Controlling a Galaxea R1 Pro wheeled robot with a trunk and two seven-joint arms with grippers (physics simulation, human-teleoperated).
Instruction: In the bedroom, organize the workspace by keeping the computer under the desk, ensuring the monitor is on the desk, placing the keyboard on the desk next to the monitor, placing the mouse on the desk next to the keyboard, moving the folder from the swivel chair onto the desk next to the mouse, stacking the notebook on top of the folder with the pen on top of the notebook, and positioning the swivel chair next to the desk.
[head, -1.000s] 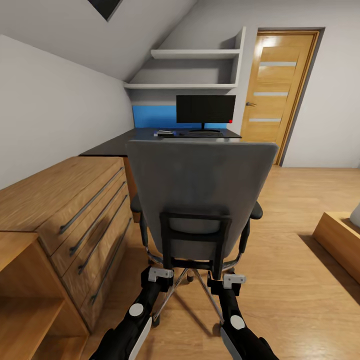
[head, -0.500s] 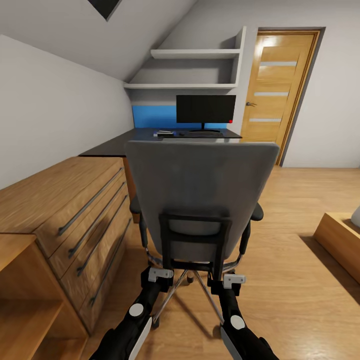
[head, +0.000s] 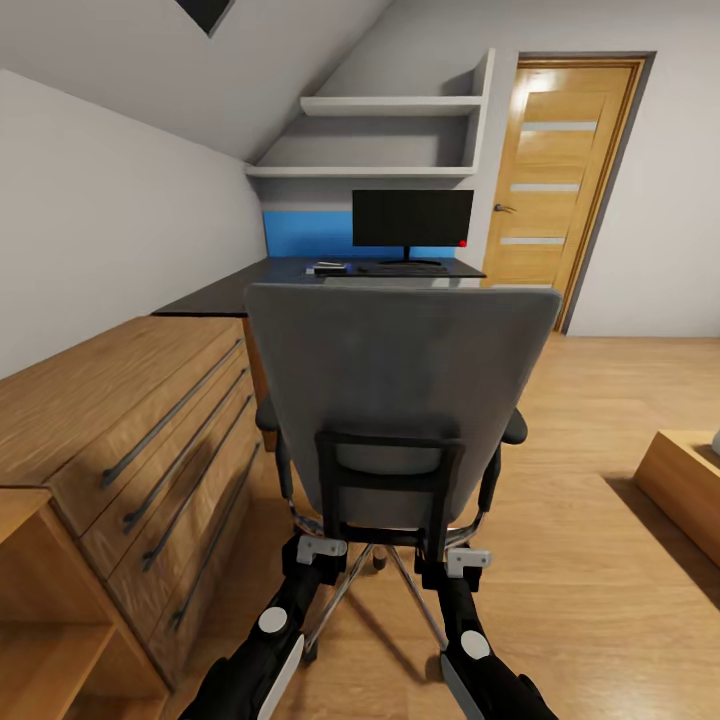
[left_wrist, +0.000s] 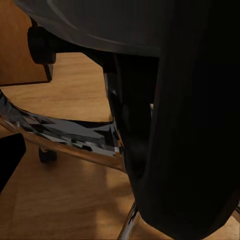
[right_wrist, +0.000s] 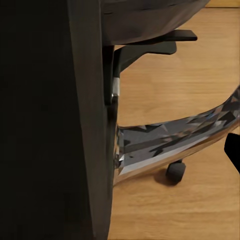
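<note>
The grey swivel chair (head: 400, 380) stands right in front of me with its back to me, between me and the black desk (head: 240, 285). My left gripper (head: 318, 550) and right gripper (head: 452, 562) sit low at the chair's black back frame (head: 390, 440), one beside each upright. In the wrist views one finger (left_wrist: 9, 160) (right_wrist: 234, 150) stands apart from the frame bar (left_wrist: 190, 125) (right_wrist: 50, 120). On the desk are the monitor (head: 412, 218) and the keyboard (head: 400, 268). Small dark items (head: 328, 266) lie left of the keyboard, too small to name. The computer is hidden.
A light-wood drawer chest (head: 150, 430) runs along the left, close to the chair. A blue upright panel (head: 305, 232) backs the desk under white shelves (head: 380, 140). A wooden door (head: 555, 180) is at the right, a low wooden box (head: 690, 480) at the far right. Wood floor (head: 580, 560) lies open on the right.
The whole view has crept forward. The chest has slid down and left, and the box has slid right. The chair and both grippers hold the same pose relative to me.
</note>
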